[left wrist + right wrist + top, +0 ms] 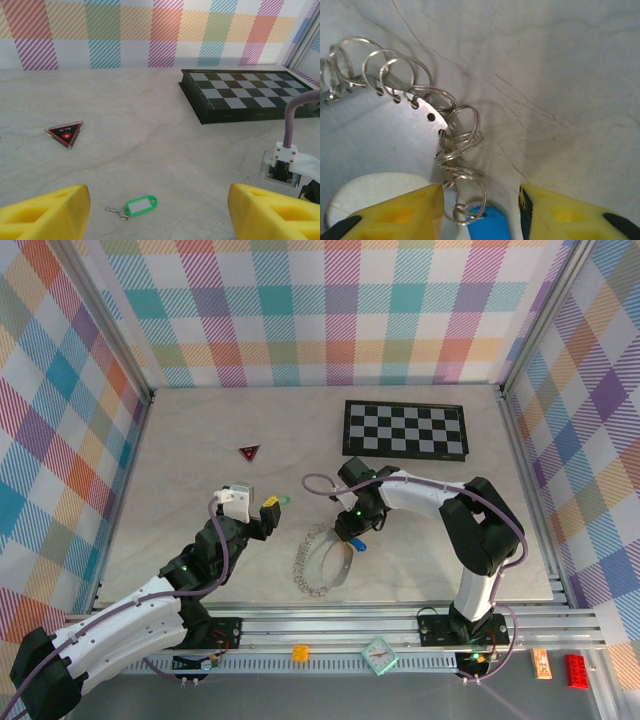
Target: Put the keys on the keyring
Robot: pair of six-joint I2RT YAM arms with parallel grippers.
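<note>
Left claw [160, 217]: hanging released, its yellow fingers [45, 212] standing wide apart and gripping nothing.
Mint-green key [141, 205]: lying flat on the table [150, 125] just ahead of the left claw, showing between its fingers and touching neither.
Right claw [481, 192]: pointing down at the table with its fingers standing apart, not clenched on anything visible.
Blue key [487, 225]: sitting in the gap between the right claw's fingers, a sliver of space showing on either side.
Keyring [415, 112]: lying just beyond the right claw's tips, its silvery chain [457, 135] trailing down to the blue key.
Top view: showing the keyring's whole loop lying just beside the right claw, on the side nearer the arm bases.
Right wrist view: showing holes along the band's edge.
Left wrist view: showing the red triangle [66, 133] and checkerboard [245, 95] well apart from the mint-green key.
</note>
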